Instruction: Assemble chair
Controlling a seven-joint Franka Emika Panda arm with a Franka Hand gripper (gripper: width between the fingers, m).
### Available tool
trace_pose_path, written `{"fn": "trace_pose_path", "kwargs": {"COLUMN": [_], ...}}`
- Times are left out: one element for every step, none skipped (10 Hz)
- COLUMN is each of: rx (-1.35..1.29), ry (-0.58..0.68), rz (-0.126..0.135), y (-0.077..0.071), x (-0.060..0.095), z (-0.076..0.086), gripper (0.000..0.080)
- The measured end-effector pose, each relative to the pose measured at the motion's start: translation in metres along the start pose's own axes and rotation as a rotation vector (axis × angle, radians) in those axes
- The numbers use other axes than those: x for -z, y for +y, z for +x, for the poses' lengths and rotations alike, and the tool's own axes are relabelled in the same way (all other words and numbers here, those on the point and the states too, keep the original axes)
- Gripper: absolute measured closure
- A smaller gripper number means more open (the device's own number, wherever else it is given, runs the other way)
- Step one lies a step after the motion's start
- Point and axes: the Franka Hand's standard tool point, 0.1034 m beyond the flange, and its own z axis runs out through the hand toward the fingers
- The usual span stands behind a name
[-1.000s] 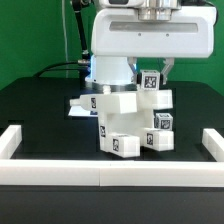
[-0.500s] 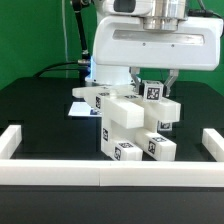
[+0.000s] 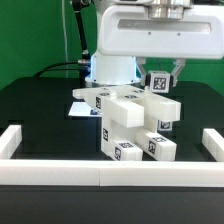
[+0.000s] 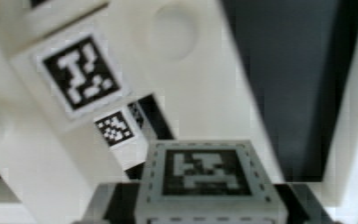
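Note:
The white blocky chair (image 3: 130, 125) stands partly put together at the table's middle, with tags on several faces. My gripper (image 3: 160, 72) hangs over its upper side towards the exterior view's right. It is shut on a small tagged white chair part (image 3: 158, 83) just above the assembly. In the wrist view the gripper (image 4: 202, 203) has dark fingers (image 4: 117, 203) on both sides of that tagged part (image 4: 202, 172). Other white chair faces with tags (image 4: 78, 70) lie beyond it. The held part is not seated in the chair.
White border rails run along the front (image 3: 110, 172), the exterior view's left (image 3: 12, 140) and right (image 3: 212, 142). The marker board (image 3: 74, 109) lies flat behind the chair on the black table. The arm's large white body (image 3: 150, 35) fills the space above.
The chair assembly has turned. The gripper with the tagged part dipped, then rose and shifted slightly right.

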Motion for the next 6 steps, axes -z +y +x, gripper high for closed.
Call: {"fn": "trace_pose_path", "kwargs": {"rx": [-0.021,-0.023,-0.027,-0.027,-0.021,-0.021], "ry": [-0.002,0.0,0.008,0.018,0.019,0.018], "rz": [0.006,0.012,0.015,0.013,0.009,0.009], "y": [-0.004,-0.005,-0.002,0.0,0.001,0.001], "x": [0.004,0.005,0.004,0.002,0.0,-0.001], "z": [-0.008,-0.017,-0.025,-0.029,-0.03,-0.03], "gripper": [0.0528,0.0528,0.0528,0.0528,0.0528,0.0528]}}
